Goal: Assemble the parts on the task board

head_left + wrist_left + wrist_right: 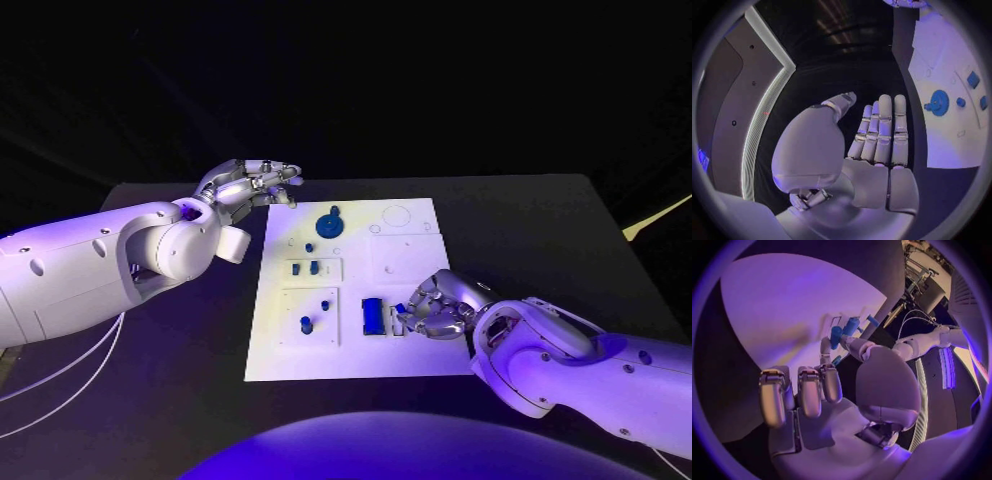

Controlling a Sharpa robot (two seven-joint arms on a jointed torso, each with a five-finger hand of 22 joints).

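Note:
The white task board [411,350] lies in the middle of the black table. On it sit a blue gear [330,222] [939,103], several small blue pegs [304,268] and a dark blue block [374,316]. My right hand [437,306] is raised over the board's near right part, just right of the block. Its thumb and one finger pinch a small blue part [837,335] [397,322], while the other fingers [798,390] are curled in. My left hand [253,184] [879,132] hovers off the board's far left corner, fingers straight and side by side, holding nothing.
Bare black table [534,230] surrounds the board on all sides. White recessed sockets [398,214] mark the board's far right part. Thin white cables [72,375] hang under my left arm at the near left.

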